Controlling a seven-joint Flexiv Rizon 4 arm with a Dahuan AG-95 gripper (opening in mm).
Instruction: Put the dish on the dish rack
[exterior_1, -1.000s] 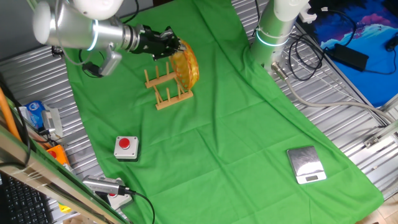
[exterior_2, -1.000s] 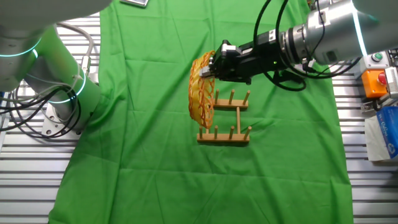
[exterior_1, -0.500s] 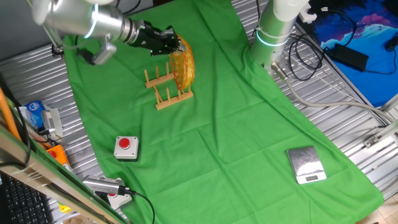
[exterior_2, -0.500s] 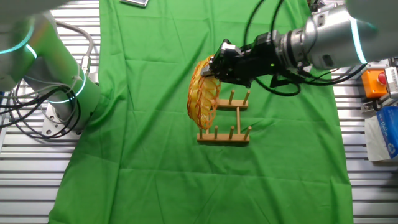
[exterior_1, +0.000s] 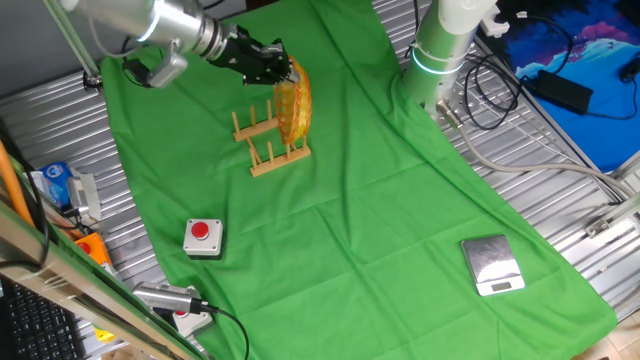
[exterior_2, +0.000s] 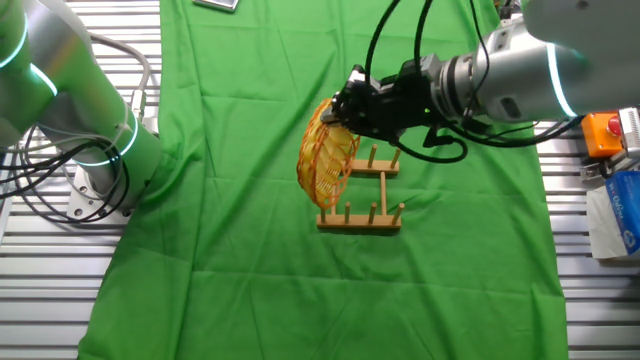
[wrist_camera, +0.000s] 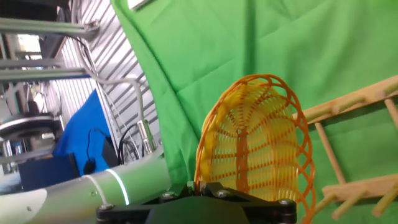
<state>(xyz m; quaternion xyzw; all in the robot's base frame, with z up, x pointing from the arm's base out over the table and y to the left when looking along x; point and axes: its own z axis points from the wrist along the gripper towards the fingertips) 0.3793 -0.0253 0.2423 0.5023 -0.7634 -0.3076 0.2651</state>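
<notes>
The dish (exterior_1: 294, 104) is a yellow and orange woven wicker plate, held on edge at the far end of the dish rack (exterior_1: 268, 140). My gripper (exterior_1: 278, 70) is shut on the dish's upper rim. In the other fixed view the dish (exterior_2: 327, 159) leans against the left end pegs of the wooden rack (exterior_2: 366, 196), with the gripper (exterior_2: 346, 108) at its top edge. In the hand view the dish (wrist_camera: 258, 146) fills the centre, its rim pinched in the gripper (wrist_camera: 198, 185), and the rack's rails and pegs (wrist_camera: 348, 143) lie to the right.
A second robot base (exterior_1: 445, 50) stands at the back right of the green cloth. A red button box (exterior_1: 203, 236) lies front left, a small metal scale (exterior_1: 492, 265) front right. Cables and boxes lie off the cloth's edges.
The gripper has turned slightly in place, tilting the dish so its top leans away from the rack's end while the lower edge stays by the pegs.
</notes>
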